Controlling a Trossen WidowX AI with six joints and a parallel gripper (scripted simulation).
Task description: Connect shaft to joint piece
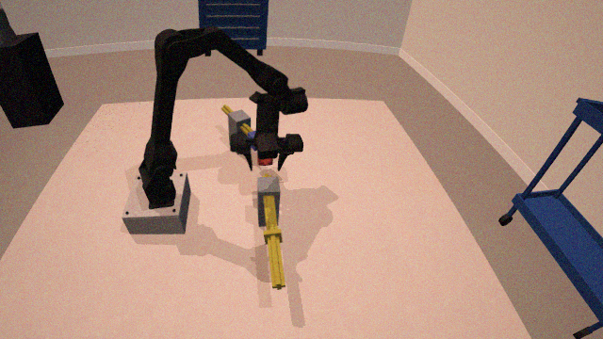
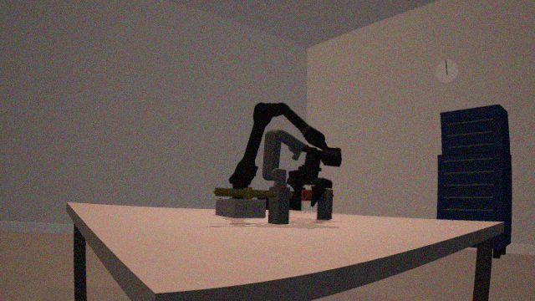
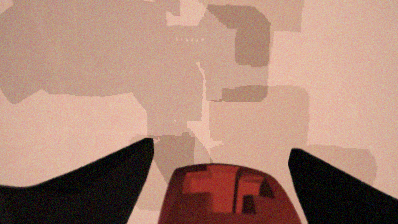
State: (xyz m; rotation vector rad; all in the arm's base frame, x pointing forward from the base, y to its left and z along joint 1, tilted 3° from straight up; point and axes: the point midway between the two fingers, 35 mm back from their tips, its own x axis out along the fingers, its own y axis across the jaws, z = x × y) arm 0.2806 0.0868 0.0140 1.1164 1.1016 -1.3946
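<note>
The red joint piece (image 1: pixel 265 161) (image 2: pixel 307 195) (image 3: pixel 227 192) sits between the fingers of my gripper (image 1: pixel 266 168) (image 2: pixel 304 204) (image 3: pixel 220 151). The gripper is open, pointing down, and the wrist view shows a gap on each side of the piece. A blue hinge part (image 1: pixel 252 137) joins the fixed yellow shaft (image 1: pixel 246 129), which runs through the far grey block (image 1: pixel 239 119) (image 2: pixel 325 206). The second yellow shaft (image 1: pixel 276 264) (image 2: pixel 234 192), with a collar, lies in the near grey block (image 1: pixel 268 185) (image 2: pixel 279 211). Its short far end shows just short of the red piece. The opening's exact direction is hidden.
The arm's grey base (image 1: pixel 155 221) (image 2: pixel 240 208) stands on the table (image 1: pixel 400 264) (image 2: pixel 251 259), left of the blocks in the top view. The near block and its shaft lie close in front of the gripper. A blue cart (image 1: pixel 565 231) stands off the table at the right.
</note>
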